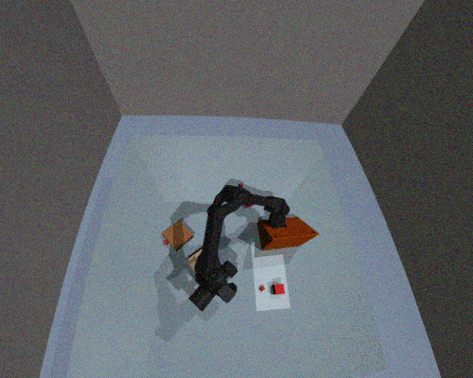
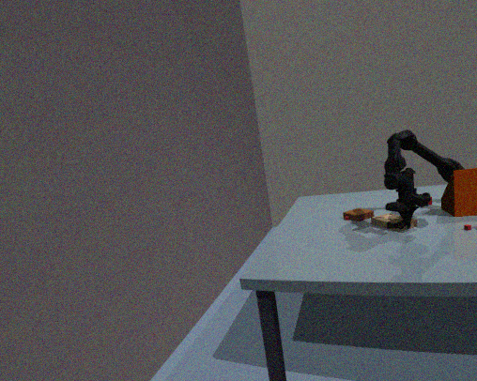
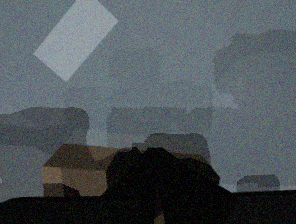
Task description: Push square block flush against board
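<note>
Gripper point(image 1: 208, 292) at lower centre, fingers together on nothing, beside pale board point(image 3: 75, 172). Likely light, rigid, slides easily; best nudged flat-on, mid-side, toward brown block point(image 1: 177, 234) upper left.

Block point(image 1: 177, 234) left of arm point(image 1: 213, 242), board point(image 1: 194, 259) under it, box point(image 1: 288, 233) right.
</note>
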Robot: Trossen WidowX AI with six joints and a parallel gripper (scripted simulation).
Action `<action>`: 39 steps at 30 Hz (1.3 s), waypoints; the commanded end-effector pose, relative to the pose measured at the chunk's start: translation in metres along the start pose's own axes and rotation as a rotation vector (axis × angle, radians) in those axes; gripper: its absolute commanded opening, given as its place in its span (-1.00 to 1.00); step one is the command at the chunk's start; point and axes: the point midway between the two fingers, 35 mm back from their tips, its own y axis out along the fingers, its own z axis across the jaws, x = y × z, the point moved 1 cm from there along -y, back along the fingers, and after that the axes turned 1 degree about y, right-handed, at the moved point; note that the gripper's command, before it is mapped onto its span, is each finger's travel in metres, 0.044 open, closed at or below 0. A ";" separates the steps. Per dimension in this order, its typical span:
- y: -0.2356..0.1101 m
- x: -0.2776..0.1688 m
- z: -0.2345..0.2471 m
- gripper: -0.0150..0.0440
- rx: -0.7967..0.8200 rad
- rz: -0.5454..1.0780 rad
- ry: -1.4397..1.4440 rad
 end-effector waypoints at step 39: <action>0.008 -0.063 0.009 -0.49 0.025 0.024 0.006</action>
